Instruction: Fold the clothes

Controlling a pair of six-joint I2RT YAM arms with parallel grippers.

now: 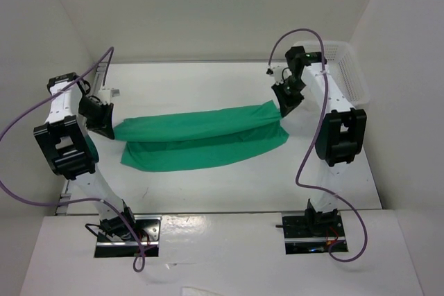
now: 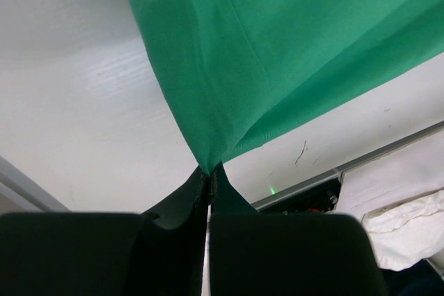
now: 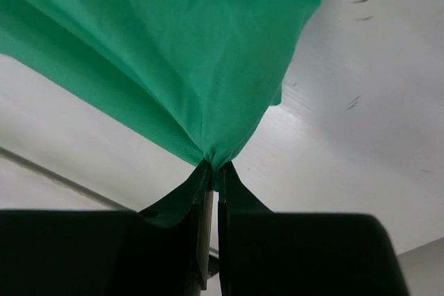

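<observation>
**Top view.** I held the T-shirt [image 1: 201, 140] strung between the two arms as a long, narrow emerald band across the middle of the white bench [image 1: 208, 88]. The thin, soft fabric fell in two lengthwise folds. The upper fold was a ridge drawn fairly taut from end to end. The lower one was a wider flap that sagged toward the near edge and ended in a rounded hem. From above I could not tell whether that flap lay on the bench.

**Left gripper [image 1: 109, 129].** It sat at the band's left end, its fingers pressed together on a gathered point of cloth. In the left wrist view the fabric fanned upward from the pinch in smooth, plain planes crossed by one faint straight crease.

**Right gripper [image 1: 283, 110].** It sat at the band's right end, likewise clamped on a bunched tip of the shirt. In the right wrist view fine wrinkles radiated from the pinch, and the cloth looked matte.

**Surroundings.** The bench surface was smooth and slightly glossy, marked by a few small dark scuffs [image 3: 354, 102]. A white plastic mesh basket [image 1: 350, 67], rectangular with perforated walls, stood at the far right corner behind the right arm, apart from the shirt.
</observation>
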